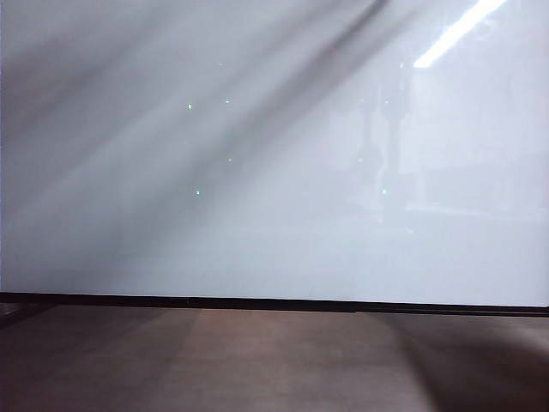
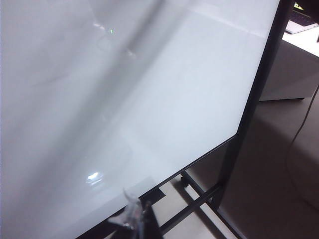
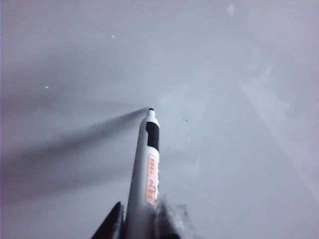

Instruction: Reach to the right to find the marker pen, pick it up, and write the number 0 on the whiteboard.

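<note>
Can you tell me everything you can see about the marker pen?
The marker pen shows only in the right wrist view. It is a slim white barrel, plastic by the look of it, with a black band near the front, a small dark tip, and an orange label along its side. Its cap is off. The right claw is shut on its back end, dark fingers on either side. It points at the whiteboard, its tip at or very near the surface, casting a long shadow there. No ink mark shows yet.
</note>
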